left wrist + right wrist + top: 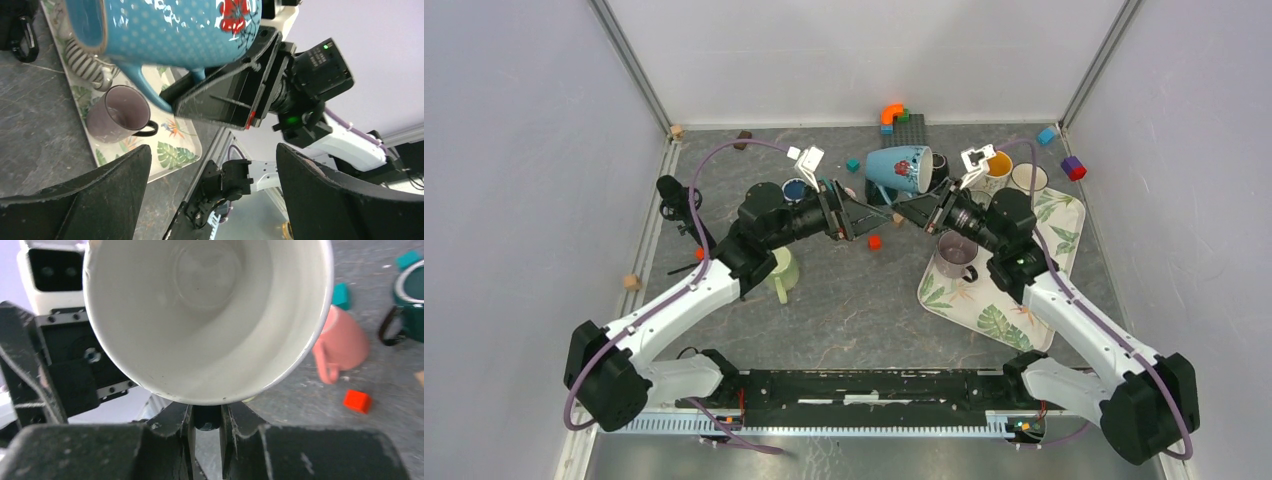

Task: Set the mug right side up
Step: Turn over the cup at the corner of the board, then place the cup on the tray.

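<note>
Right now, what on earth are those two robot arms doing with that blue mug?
The right gripper is clamped on the blue mug, apparently by its handle, and holds it in the air above the table, tipped on its side. The left gripper faces it with fingers wide open, holding nothing. The mug is not standing upright yet. A purple mug sits on the leafy tray nearby.
</note>
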